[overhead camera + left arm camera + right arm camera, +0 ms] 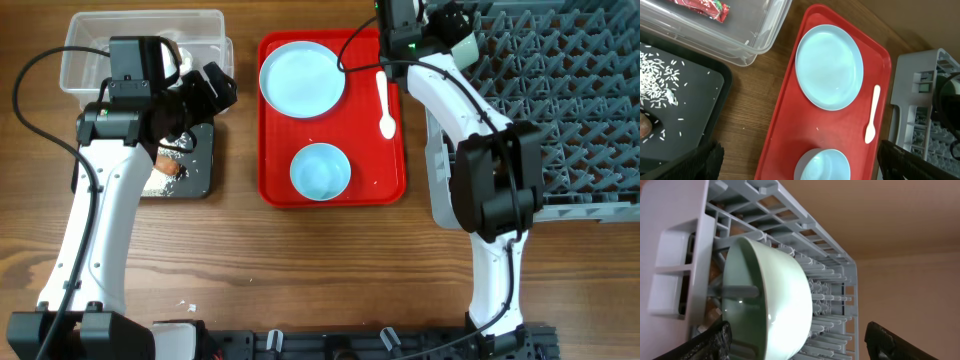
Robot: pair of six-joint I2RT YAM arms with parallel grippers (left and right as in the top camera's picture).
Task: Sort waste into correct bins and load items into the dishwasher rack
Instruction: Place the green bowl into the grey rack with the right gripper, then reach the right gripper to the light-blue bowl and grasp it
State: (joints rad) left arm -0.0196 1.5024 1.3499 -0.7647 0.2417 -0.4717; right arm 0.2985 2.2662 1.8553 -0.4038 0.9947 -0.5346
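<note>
Overhead: wrapper (710,7) binned, one bowl (775,300) racked, plate (302,78), second bowl (320,170), spoon (386,105) unloaded; left hand (800,162), right hand (797,340) both wide.

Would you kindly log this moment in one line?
left fingers open, empty; right fingers open; small pale green bowl on edge in grey plastic rack; round pale plate, second bowl, white plastic spoon on red tray

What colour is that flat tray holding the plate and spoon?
The tray is bright red, clearest in the overhead view.
</note>
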